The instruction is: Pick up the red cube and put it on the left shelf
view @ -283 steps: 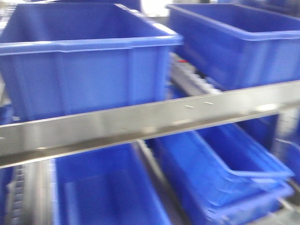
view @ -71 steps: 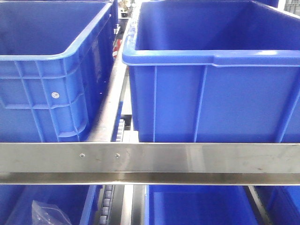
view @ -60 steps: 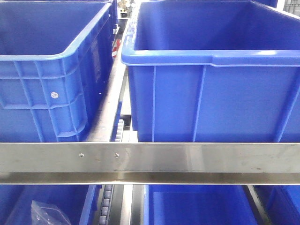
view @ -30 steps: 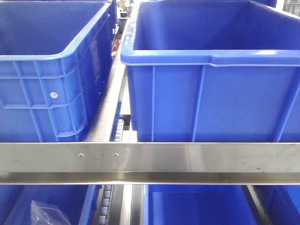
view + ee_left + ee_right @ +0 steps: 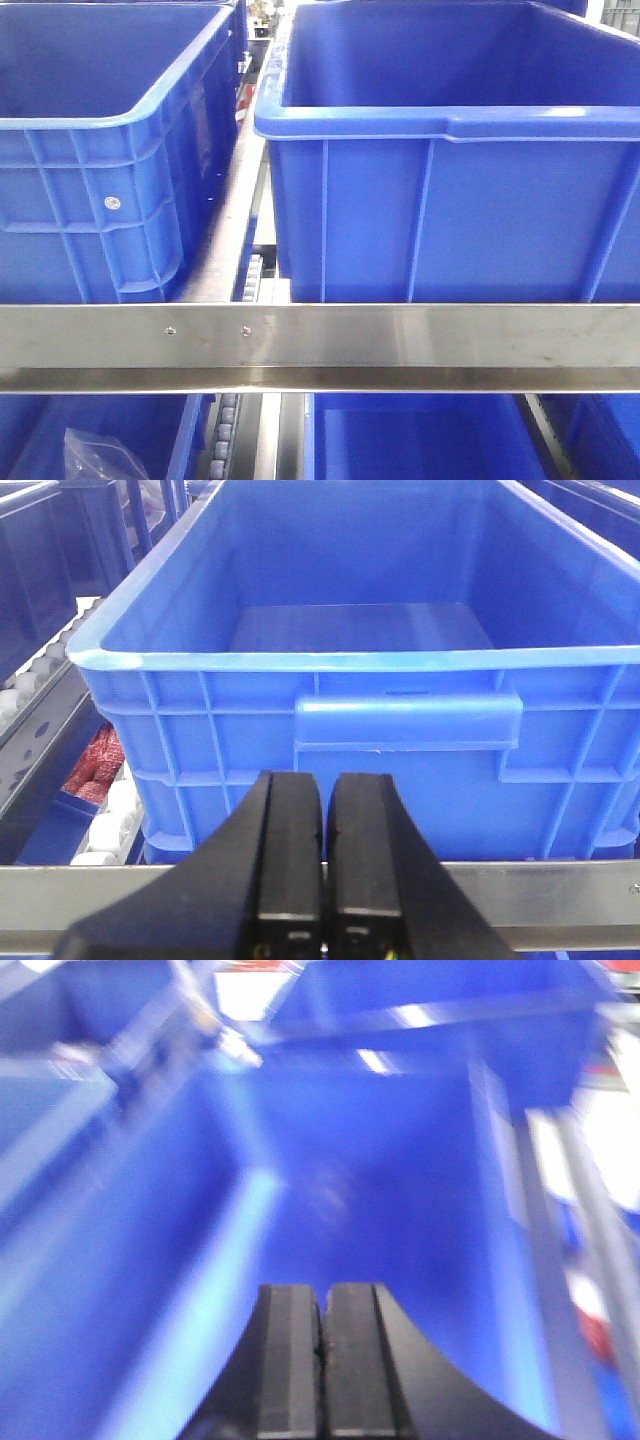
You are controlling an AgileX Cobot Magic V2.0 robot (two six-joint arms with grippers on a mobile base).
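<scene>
The red cube is out of view in every frame. The left shelf fills the front view, its flat steel front rail (image 5: pixel 420 335) running across under two big blue crates (image 5: pixel 450 170) (image 5: pixel 95 150). My left gripper (image 5: pixel 324 780) is shut with nothing between its black fingers; it hovers just in front of the shelf rail (image 5: pixel 570 900) and an empty blue crate (image 5: pixel 400 700). In the blurred right wrist view my right gripper (image 5: pixel 322 1295) is shut and empty, pointing into a blue crate (image 5: pixel 380 1190).
White roller tracks (image 5: pixel 110 815) run left of the crate, with something red and knobbly (image 5: pixel 92 770) below them. More blue crates (image 5: pixel 420 440) sit on the lower tier, one holding a clear plastic bag (image 5: pixel 95 455). A roller strip (image 5: pixel 250 275) separates the upper crates.
The front view went from a tilted, blurred look at the rack to a square, steady one. Over the last second the crates have drifted only slightly left in the picture.
</scene>
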